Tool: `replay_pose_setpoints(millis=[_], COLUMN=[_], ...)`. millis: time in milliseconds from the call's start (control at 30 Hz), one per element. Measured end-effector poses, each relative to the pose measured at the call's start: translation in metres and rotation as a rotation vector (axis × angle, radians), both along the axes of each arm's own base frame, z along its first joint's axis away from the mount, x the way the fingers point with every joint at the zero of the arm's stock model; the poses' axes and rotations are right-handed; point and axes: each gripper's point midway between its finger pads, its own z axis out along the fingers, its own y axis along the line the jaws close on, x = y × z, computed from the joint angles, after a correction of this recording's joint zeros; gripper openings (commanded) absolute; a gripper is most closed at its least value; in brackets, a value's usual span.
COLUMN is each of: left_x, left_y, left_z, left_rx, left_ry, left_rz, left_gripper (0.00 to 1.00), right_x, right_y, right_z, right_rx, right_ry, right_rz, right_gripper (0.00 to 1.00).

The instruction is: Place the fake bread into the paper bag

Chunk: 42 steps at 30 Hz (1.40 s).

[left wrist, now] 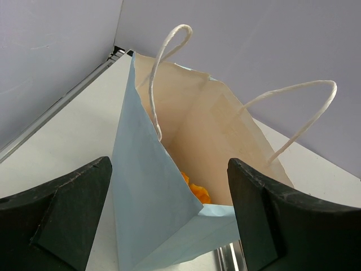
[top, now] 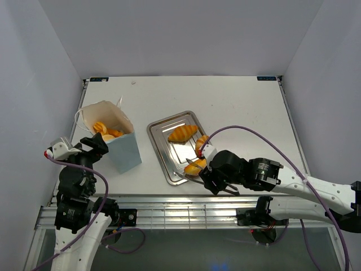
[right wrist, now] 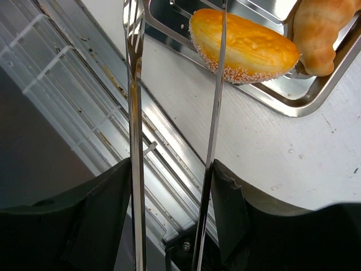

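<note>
tongs [right wrist: 134, 113] pinched in the right gripper [right wrist: 169, 180] point at bread [right wrist: 248, 48] to grab it; left gripper [left wrist: 169, 166] sits open by the bag [left wrist: 146, 197].

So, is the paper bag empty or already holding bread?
Holding bread: orange pastries show inside the upright, open paper bag in the top view and left wrist view.

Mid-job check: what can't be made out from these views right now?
- Top external: how many bread pieces are in the paper bag; its walls hide most.
- Left wrist: the bag's bottom, behind its near wall; one orange scrap shows.
- Right wrist: the tongs' tips, cut off by the top edge; the croissant, cut by the corner.
- Top external: the tray's nearest piece, partly under the right gripper.
</note>
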Motion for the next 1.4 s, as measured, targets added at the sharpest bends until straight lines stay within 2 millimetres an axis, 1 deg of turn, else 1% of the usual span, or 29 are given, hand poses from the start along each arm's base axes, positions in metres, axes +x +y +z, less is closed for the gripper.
replay_pose_setpoints(millis=[133, 300, 433, 567, 833, 933, 1133, 1400], left_x=[-0.002, -0.003, -0.004, -0.005, -0.005, -0.005, -0.007, -0.007], left_y=[0.0, 0.001, 0.001, 0.001, 0.0, 0.0, 0.0, -0.001], left_z=[0.002, 0.003, 0.004, 0.004, 0.005, 0.005, 0.006, 0.007], left_rx=[-0.002, -0.004, -0.005, -0.005, -0.006, -0.006, -0.008, -0.008], left_ry=[-0.01, -0.018, -0.024, -0.025, -0.027, -0.03, -0.038, -0.039], left_rz=[0.0, -0.001, -0.003, -0.003, -0.007, -0.009, -0.011, -0.014], left_gripper=[0.94, 0.94, 0.94, 0.94, 0.94, 0.94, 0.94, 0.94], right_x=[0.0, 0.008, 0.013, 0.013, 0.015, 0.016, 0.018, 0.024], right_y=[0.007, 0.01, 0.012, 0.015, 0.022, 0.022, 0.02, 0.014], right_z=[0.002, 0.0, -0.006, -0.012, -0.013, -0.015, -0.025, -0.024], right_rx=[-0.069, -0.141, -0.197, -0.246, -0.285, -0.306, -0.363, -0.389], right_ry=[-0.061, -0.122, -0.147, -0.156, -0.18, -0.186, -0.187, -0.218], right_rz=[0.027, 0.029, 0.041, 0.069, 0.108, 0.113, 0.121, 0.097], right_gripper=[0.61, 0.62, 0.62, 0.62, 0.63, 0.63, 0.63, 0.62])
